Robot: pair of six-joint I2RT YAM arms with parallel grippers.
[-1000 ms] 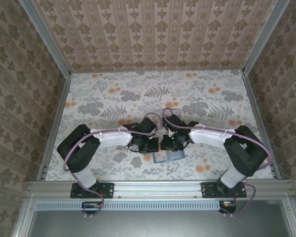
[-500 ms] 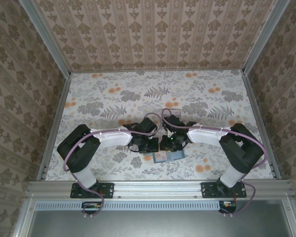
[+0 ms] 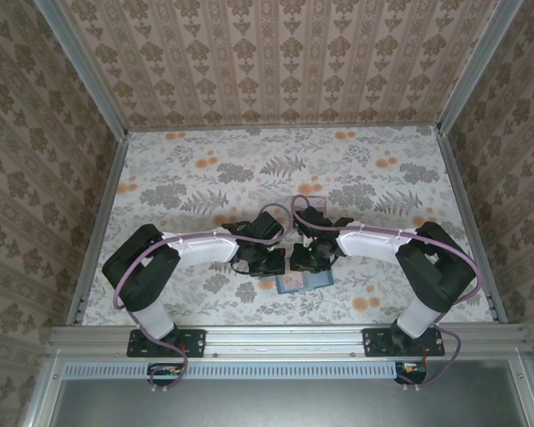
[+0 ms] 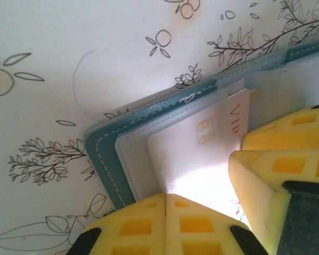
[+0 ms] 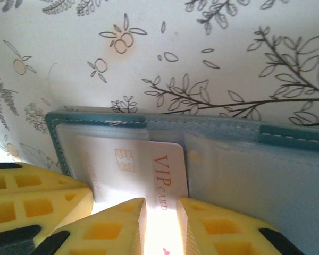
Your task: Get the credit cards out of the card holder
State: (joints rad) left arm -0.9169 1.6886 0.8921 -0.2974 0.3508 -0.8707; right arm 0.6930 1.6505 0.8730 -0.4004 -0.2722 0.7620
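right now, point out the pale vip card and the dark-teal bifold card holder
pale vip card (image 5: 167, 159): right wrist view, exposed printed end
dark-teal bifold card holder (image 4: 102, 162): left wrist view, stitched border

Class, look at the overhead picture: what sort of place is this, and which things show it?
Probably a robot test cell: a left arm and right arm bolted to an aluminium rail, a floral-covered table, and wallpapered walls closing it in.

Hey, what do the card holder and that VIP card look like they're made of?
Card holder: probably faux leather, matte teal, with pale stitching along its edge; inner pockets look like frosted translucent plastic. VIP card: likely glossy plastic, pinkish-white, with a gold chip and red print.
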